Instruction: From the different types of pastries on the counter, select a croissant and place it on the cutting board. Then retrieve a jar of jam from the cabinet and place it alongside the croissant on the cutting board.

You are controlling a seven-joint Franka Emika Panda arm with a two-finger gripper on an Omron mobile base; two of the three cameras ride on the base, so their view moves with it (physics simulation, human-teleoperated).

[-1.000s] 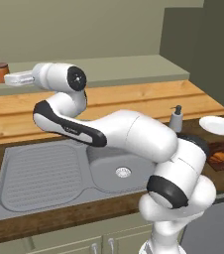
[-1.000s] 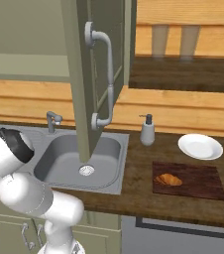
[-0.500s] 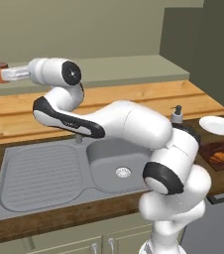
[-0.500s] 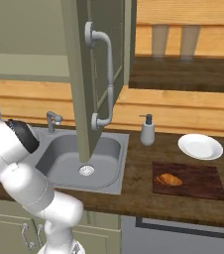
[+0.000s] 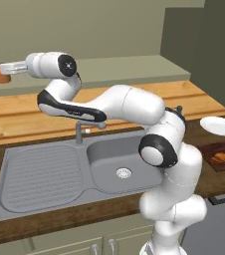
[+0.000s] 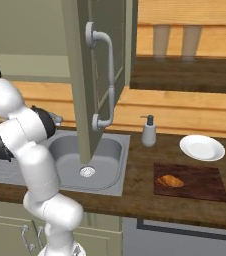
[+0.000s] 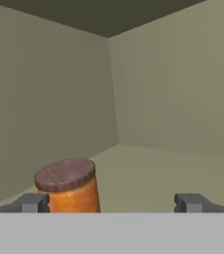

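Observation:
The jar of jam (image 5: pixel 2 77), reddish-brown with a darker lid, stands on the cabinet shelf at far left. My gripper (image 5: pixel 5 67) is close to it at shelf height. In the hand view the jar of jam (image 7: pixel 69 187) sits beyond the fingertips (image 7: pixel 32 202), close to the left one, and the gripper (image 7: pixel 111 203) is open with a wide gap on the right. The croissant (image 6: pixel 169 181) lies on the dark cutting board (image 6: pixel 205 185) to the right on the counter (image 6: pixel 135 197). Croissant (image 5: pixel 222 157) and board (image 5: pixel 207 149) also appear at the right edge of the left base view.
An open cabinet door (image 6: pixel 92 75) with a curved handle hangs over the steel sink (image 6: pixel 65 150). A soap dispenser (image 6: pixel 149 131) and a white plate (image 6: pixel 202 147) stand behind the board. The faucet (image 5: pixel 82 130) rises under my arm. Shelf walls close in around the jar.
The arm has stretched further left and lifted its elbow, bringing the open fingers up close to the jar. The jar, croissant and board stay put.

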